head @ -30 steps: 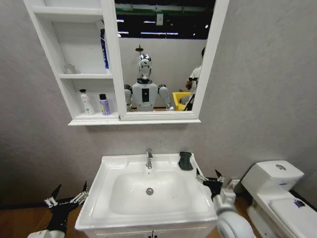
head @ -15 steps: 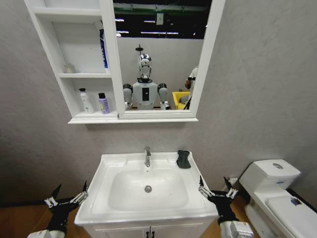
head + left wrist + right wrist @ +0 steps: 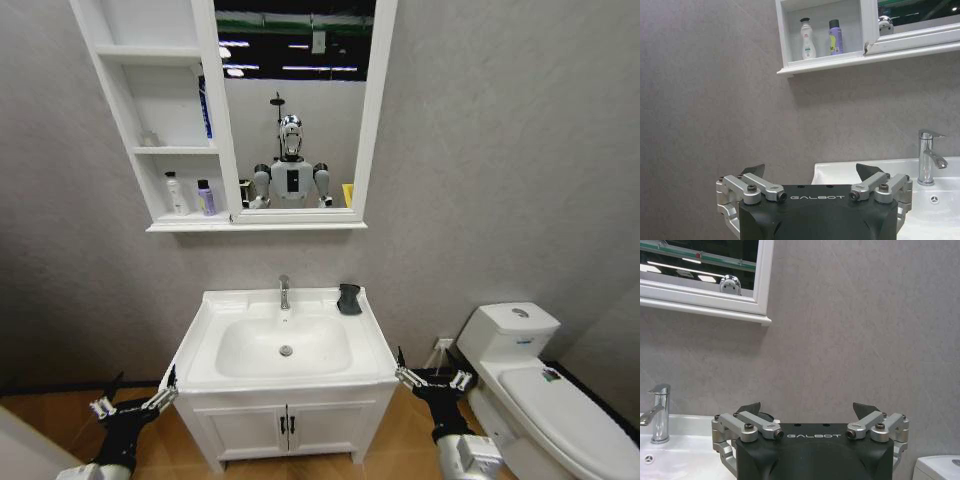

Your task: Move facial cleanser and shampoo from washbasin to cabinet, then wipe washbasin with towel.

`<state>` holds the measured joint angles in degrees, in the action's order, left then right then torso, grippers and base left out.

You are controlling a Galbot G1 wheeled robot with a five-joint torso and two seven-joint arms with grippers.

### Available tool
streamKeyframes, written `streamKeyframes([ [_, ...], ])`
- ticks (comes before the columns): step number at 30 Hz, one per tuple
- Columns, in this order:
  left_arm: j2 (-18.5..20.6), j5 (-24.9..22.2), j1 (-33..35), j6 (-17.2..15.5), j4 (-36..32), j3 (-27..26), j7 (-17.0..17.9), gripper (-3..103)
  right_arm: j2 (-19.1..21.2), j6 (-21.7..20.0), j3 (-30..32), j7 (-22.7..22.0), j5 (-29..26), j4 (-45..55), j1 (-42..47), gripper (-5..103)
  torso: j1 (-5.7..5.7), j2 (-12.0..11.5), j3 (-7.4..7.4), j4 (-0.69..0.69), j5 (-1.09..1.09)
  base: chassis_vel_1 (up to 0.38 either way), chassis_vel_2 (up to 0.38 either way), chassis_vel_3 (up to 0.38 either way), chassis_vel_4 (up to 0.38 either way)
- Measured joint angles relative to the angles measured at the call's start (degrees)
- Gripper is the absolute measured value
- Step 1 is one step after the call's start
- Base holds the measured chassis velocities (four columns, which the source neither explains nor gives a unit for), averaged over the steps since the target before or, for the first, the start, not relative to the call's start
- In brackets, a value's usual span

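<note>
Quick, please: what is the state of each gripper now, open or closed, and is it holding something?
Left gripper: jaws open, holding nothing, low beside the washbasin.
Right gripper: jaws open, holding nothing, low on the other side of the washbasin.

Basin bowl (image 3: 250, 345) open, tap (image 3: 284, 292), towel (image 3: 348, 298) at back rim

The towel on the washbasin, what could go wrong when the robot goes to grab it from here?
The towel sits at the back right corner of the washbasin, close to the wall, so a reach may bump the wall or push it off the rim. The chrome tap stands nearby and could be clipped. Both the right gripper and left gripper hang open below the rim, so rising could strike the edge.
</note>
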<state>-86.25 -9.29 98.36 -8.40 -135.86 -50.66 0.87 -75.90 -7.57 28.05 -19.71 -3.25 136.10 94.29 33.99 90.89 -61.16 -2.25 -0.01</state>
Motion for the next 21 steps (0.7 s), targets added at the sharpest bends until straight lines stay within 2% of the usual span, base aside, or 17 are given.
streamKeyframes([
  [3,0.0,0.0,0.0,0.0,0.0,0.0,0.0,100,0.0,0.7,0.7,1.6,-0.2,0.4,1.5,100,0.01,0.0,-0.01,-0.09,0.01,0.049,0.006,-0.100,0.036],
  [7,0.0,0.0,0.0,0.0,0.0,0.0,0.0,100,0.2,0.7,0.8,2.1,-0.2,0.6,2.7,100,0.08,-0.1,-0.03,-0.07,0.02,-0.061,0.008,0.010,-0.023],
  [9,0.0,0.0,0.0,0.0,0.0,0.0,0.0,100,0.5,0.8,0.1,2.2,0.5,0.7,3.4,100,0.13,-0.1,-0.05,-0.01,0.03,-0.066,0.043,0.107,-0.036],
  [21,0.0,0.0,0.0,0.0,0.0,0.0,0.0,100,0.8,0.8,-1.6,2.4,1.7,1.1,4.3,100,0.07,-0.1,-0.02,-0.04,0.01,-0.009,0.008,0.012,-0.007],
])
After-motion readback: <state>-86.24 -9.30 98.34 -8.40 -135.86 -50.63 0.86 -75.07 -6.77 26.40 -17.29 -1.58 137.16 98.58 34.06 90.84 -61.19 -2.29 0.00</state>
